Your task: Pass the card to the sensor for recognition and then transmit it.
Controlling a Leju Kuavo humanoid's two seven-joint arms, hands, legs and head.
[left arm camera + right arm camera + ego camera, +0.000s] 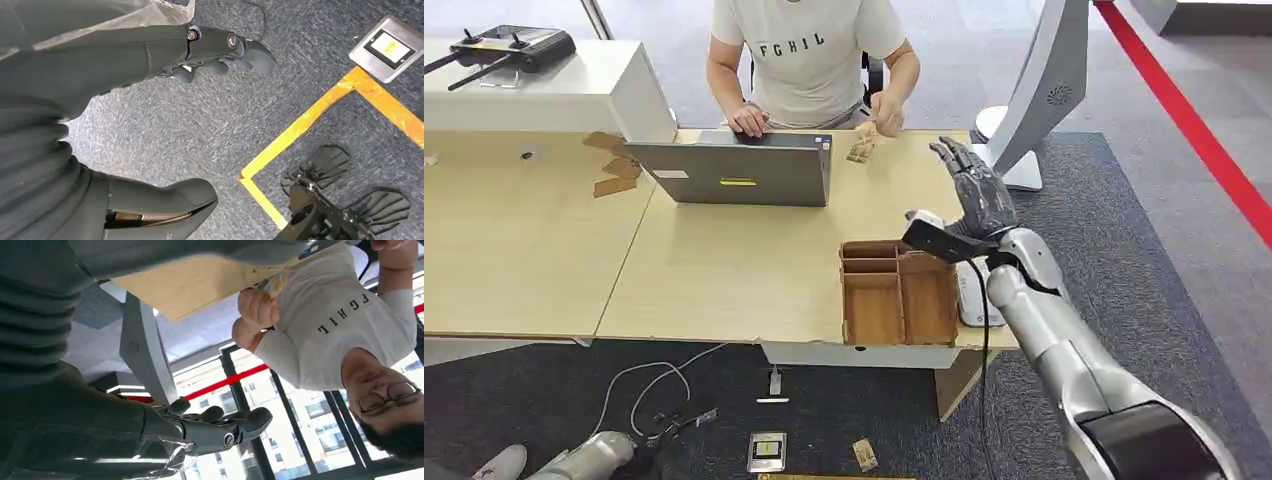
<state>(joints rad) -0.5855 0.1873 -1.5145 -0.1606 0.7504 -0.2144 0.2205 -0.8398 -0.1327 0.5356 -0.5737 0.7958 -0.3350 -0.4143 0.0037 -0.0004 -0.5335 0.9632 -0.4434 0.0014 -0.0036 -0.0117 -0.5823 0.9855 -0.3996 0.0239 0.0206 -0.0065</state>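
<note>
A person seated at the far side of the table holds a small tan card (862,143) upright on the tabletop; the same card (280,281) sticks out of their fist in the right wrist view. My right hand (972,190) is raised over the table's right end, fingers stretched up and apart, holding nothing, a short way right of the card. Its fingers (225,427) point out into open air. A flat white device (972,296) lies under my right forearm beside the wooden tray (899,295). My left hand (210,45) hangs over the carpet with nothing in it, thumb (165,200) well apart.
An open grey laptop (739,172) stands in front of the person. A white slanted stand (1044,90) rises from the floor just beyond the table's far right corner. On the floor lie a silver device with a screen (387,47), a small card (864,455), cables and yellow tape (300,130).
</note>
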